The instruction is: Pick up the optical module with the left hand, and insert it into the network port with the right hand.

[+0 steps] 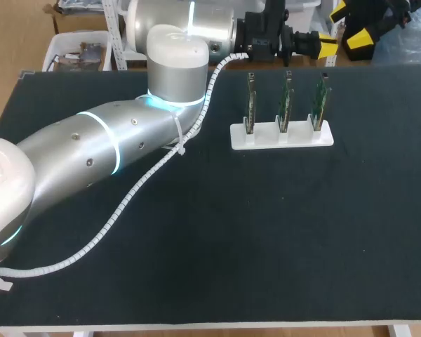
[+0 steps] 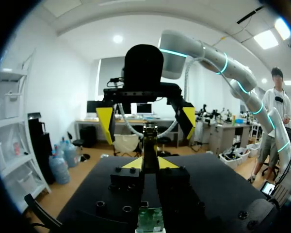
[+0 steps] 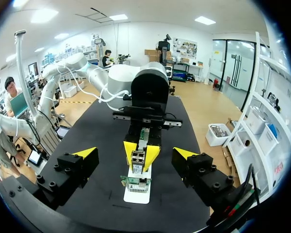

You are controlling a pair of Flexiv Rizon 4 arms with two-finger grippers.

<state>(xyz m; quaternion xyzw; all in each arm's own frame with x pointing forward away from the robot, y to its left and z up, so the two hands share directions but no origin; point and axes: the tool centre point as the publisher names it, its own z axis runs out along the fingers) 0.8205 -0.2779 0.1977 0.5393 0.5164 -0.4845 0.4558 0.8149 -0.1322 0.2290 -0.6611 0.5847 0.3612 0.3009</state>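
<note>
At the left, the silver left arm (image 1: 98, 144), trailed by a white spiral-wrapped cable, is stretched across the black table (image 1: 266, 239) to its far side. The left claw (image 1: 325, 48) is closed on the optical module (image 3: 138, 161), a narrow metal-cased block with a squared silvery face. It is gripped from both sides by the yellow fingertips (image 3: 152, 151). In the left wrist view the module is seen as a slim dark bar running out ahead between the two yellow tips. A small piece of green board shows close under the claw, but whether it belongs to the module cannot be told. The module is held in the air, clear of the table and near the holder. Lettering on it is too small to be made out.

Further right, a white slotted plastic holder (image 1: 281, 137) is set on the table. Three upright green circuit boards (image 1: 285, 98) are stood in it in a row, and a metal network port (image 3: 136, 183) is seen on the nearest one in the right wrist view. At the far right, the right claw (image 1: 349, 27) is held facing the module, spread wide, with nothing in it.
</note>
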